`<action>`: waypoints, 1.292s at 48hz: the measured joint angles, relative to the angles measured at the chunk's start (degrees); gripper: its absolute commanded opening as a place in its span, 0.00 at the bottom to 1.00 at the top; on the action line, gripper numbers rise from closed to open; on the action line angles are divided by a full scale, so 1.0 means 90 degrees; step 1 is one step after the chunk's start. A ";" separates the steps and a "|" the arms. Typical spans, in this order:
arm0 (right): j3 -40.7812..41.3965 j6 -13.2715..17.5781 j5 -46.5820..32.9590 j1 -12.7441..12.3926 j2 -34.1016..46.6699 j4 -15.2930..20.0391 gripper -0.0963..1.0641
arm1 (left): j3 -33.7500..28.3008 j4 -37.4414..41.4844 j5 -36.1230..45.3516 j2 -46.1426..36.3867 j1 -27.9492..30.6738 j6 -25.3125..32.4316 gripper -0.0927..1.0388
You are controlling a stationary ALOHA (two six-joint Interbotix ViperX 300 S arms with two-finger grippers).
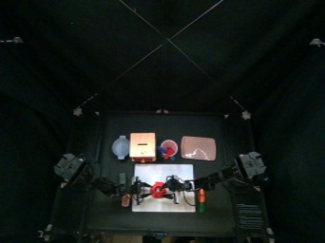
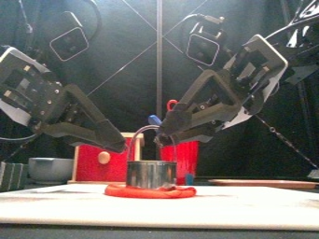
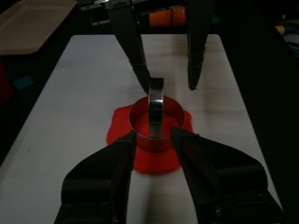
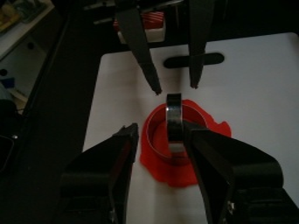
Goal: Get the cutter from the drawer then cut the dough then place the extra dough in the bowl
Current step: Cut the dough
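Note:
A flat red dough (image 2: 149,191) lies on the white cutting board (image 1: 184,172). The round metal cutter (image 2: 152,173) stands on the dough, its flat metal band handle (image 3: 156,87) upright. My right gripper (image 4: 163,133) is open, its jaws either side of the handle and just above the cutter (image 4: 176,131), not closed on it. My left gripper (image 3: 155,140) is open too, held low over the near edge of the dough (image 3: 146,140), facing the right gripper (image 2: 165,131). From the front, the left gripper (image 2: 129,147) slants down beside the cutter.
Behind the board, in a row, stand the blue-grey bowl (image 1: 122,147), the wooden box with the red drawer front (image 1: 143,147), the red cup (image 1: 169,147) and the pink tray (image 1: 199,148). The bowl (image 2: 50,168) sits far left.

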 measured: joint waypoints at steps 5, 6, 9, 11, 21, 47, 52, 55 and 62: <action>0.0029 0.0000 0.0020 -0.0088 -0.0020 -0.0039 0.89 | 0.0010 -0.0010 0.0000 0.0000 0.0000 0.0010 0.76; 0.0029 0.0000 0.0020 -0.0107 -0.0039 -0.0068 0.90 | 0.0010 -0.0010 0.0000 -0.0010 0.0010 0.0010 0.76; 0.0029 0.0000 0.0029 -0.0176 -0.0107 -0.0137 0.90 | 0.0000 -0.0010 0.0000 0.0000 0.0010 0.0010 0.76; 0.0029 0.0000 0.0049 -0.0215 -0.0176 -0.0205 0.90 | 0.0000 -0.0020 0.0010 0.0000 0.0010 0.0010 0.76; 0.0088 0.0020 0.0254 -0.0254 -0.0557 -0.0439 0.90 | 0.0010 -0.0068 0.0303 0.0000 0.0020 -0.0010 0.76; 0.0020 0.0029 0.0605 -0.0264 -0.0762 -0.0410 0.88 | -0.0049 -0.0156 0.0557 0.0049 0.0156 0.0029 0.64; -0.0068 0.0039 0.0645 -0.0283 -0.0752 -0.0420 0.88 | -0.0068 -0.0059 0.0557 0.0078 0.0205 0.0029 0.57; -0.0127 0.0049 0.0674 -0.0303 -0.0684 -0.0400 0.88 | -0.0078 -0.0010 0.0557 0.0088 0.0205 0.0029 0.55; -0.0283 0.0049 0.0801 -0.0322 -0.0479 -0.0391 0.87 | -0.0127 0.0020 0.0576 0.0156 0.0225 0.0029 0.55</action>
